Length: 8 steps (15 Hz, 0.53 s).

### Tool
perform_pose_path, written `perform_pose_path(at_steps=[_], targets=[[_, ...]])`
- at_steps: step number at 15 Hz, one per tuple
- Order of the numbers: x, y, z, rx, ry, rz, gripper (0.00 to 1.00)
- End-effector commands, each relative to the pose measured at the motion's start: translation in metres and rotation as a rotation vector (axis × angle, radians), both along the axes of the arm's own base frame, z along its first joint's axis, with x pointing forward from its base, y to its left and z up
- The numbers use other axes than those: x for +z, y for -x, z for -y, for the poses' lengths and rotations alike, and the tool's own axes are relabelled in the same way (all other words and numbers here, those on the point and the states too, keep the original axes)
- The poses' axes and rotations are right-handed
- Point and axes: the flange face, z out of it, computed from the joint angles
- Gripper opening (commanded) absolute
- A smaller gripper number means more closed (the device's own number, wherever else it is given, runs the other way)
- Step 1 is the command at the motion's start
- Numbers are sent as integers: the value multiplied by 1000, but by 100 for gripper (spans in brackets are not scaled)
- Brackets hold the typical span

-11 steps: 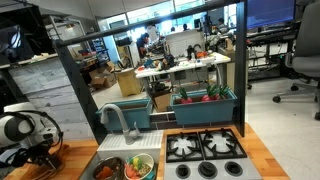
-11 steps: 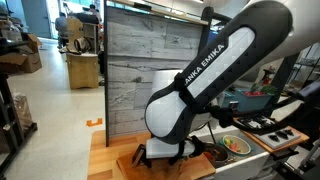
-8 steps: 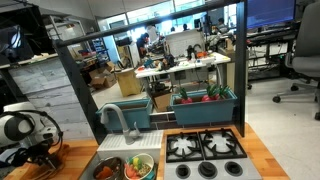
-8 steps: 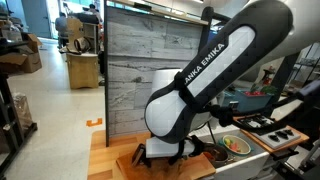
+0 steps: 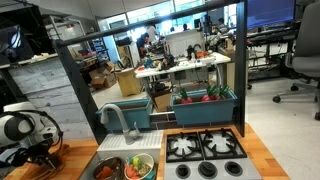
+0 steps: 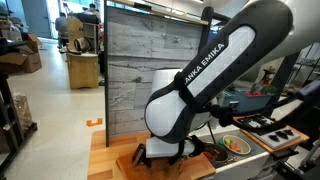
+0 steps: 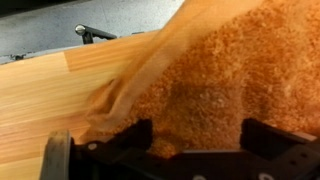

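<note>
In the wrist view an orange, fuzzy cloth (image 7: 220, 70) lies on the wooden counter (image 7: 50, 100) and fills most of the picture. My gripper (image 7: 195, 140) sits low over it. Its two dark fingers (image 7: 135, 137) stand wide apart with cloth between and beneath them, gripping nothing. In both exterior views the arm is bent down to the counter, and the gripper (image 5: 35, 155) (image 6: 165, 158) is at the counter's end, beside the sink. The cloth is mostly hidden by the arm in the first of those views, but much of it shows in the second.
A sink (image 5: 105, 170) holds a bowl of food (image 5: 140, 166), with a faucet (image 5: 120, 122) behind it. A toy stove (image 5: 205, 147) stands beyond the sink and a green bin of vegetables (image 5: 205, 100) behind that. A grey wood panel (image 6: 130, 70) backs the counter.
</note>
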Motion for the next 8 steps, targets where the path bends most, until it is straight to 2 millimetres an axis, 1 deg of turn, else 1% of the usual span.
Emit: perform_pose_path(at_steps=[1,3,5,7,8], targets=[[-5,3,0,-7,3,18,100],[10,9,-4,0,-32,40,100],[28,16,-10,12,-78,99,100],[47,24,-12,38,-124,174,100],[53,26,-13,44,-135,184,100]])
